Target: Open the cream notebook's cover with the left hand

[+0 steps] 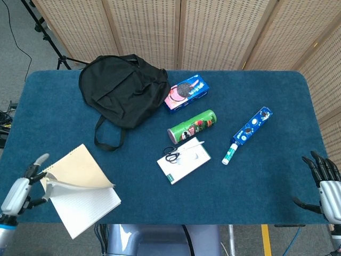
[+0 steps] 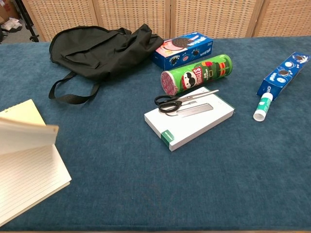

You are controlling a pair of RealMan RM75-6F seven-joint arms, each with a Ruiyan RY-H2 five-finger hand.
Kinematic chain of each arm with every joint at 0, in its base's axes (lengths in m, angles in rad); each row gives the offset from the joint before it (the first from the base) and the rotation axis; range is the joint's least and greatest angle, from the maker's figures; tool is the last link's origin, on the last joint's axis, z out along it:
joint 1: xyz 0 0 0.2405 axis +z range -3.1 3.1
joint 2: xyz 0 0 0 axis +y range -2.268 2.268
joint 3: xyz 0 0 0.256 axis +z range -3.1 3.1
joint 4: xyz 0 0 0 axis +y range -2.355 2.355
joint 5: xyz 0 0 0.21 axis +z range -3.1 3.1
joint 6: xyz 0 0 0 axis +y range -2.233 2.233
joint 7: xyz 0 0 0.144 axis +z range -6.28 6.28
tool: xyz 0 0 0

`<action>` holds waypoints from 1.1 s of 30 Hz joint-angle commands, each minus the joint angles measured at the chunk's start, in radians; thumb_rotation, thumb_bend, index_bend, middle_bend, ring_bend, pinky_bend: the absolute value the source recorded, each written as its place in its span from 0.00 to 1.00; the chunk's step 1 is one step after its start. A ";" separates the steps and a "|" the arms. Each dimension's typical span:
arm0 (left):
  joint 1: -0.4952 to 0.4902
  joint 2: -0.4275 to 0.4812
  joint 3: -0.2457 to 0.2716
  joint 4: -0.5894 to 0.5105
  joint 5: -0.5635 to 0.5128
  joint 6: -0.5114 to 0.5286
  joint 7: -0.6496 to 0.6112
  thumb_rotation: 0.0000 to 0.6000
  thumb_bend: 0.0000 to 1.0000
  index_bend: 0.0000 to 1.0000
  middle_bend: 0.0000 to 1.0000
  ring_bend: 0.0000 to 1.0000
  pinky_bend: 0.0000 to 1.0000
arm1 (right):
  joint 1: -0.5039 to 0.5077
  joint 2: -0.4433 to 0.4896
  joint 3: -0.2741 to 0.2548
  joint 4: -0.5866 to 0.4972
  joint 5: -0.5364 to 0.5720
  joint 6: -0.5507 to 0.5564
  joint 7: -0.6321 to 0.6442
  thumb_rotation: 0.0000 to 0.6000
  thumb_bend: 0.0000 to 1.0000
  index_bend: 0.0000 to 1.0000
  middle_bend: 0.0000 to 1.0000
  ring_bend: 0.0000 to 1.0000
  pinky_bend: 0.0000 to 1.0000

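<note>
The cream notebook (image 1: 85,194) lies at the table's near left corner, its cream cover (image 1: 80,169) lifted clear of the lined white page (image 2: 26,179) below. My left hand (image 1: 24,186) holds the raised cover by its left edge. In the chest view the lifted cover (image 2: 22,127) arches over the page, and the left hand is outside that frame. My right hand (image 1: 326,186) hangs off the table's near right corner with fingers spread, holding nothing.
A black backpack (image 1: 123,89) sits at the back left. Mid-table lie an Oreo box (image 1: 186,92), a green Pringles can (image 1: 192,126), a white box (image 1: 184,161) with scissors (image 1: 171,156) on it, and a blue Oreo tube (image 1: 252,125) beside a glue stick (image 1: 229,153).
</note>
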 commanded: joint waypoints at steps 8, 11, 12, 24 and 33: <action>-0.137 -0.051 -0.304 0.000 -0.411 -0.123 0.491 1.00 0.57 0.76 0.00 0.00 0.00 | 0.001 -0.002 -0.001 0.000 0.000 -0.003 -0.002 1.00 0.00 0.08 0.00 0.00 0.00; -0.188 -0.148 -0.364 0.166 -0.483 -0.074 0.721 1.00 0.57 0.76 0.00 0.00 0.00 | 0.002 -0.001 0.000 0.000 0.005 -0.005 -0.001 1.00 0.00 0.08 0.00 0.00 0.00; -0.205 -0.187 -0.379 0.223 -0.507 -0.067 0.789 1.00 0.57 0.76 0.00 0.00 0.00 | 0.002 0.000 0.001 0.000 0.007 -0.006 0.000 1.00 0.00 0.08 0.00 0.00 0.00; -0.342 -0.387 -0.518 0.654 -0.711 -0.252 1.000 1.00 0.57 0.77 0.00 0.00 0.00 | 0.008 -0.003 0.006 0.006 0.028 -0.022 -0.003 1.00 0.00 0.08 0.00 0.00 0.00; -0.366 -0.403 -0.553 0.735 -0.756 -0.401 0.997 1.00 0.15 0.12 0.00 0.00 0.00 | 0.011 -0.012 0.005 0.003 0.031 -0.030 -0.024 1.00 0.00 0.08 0.00 0.00 0.00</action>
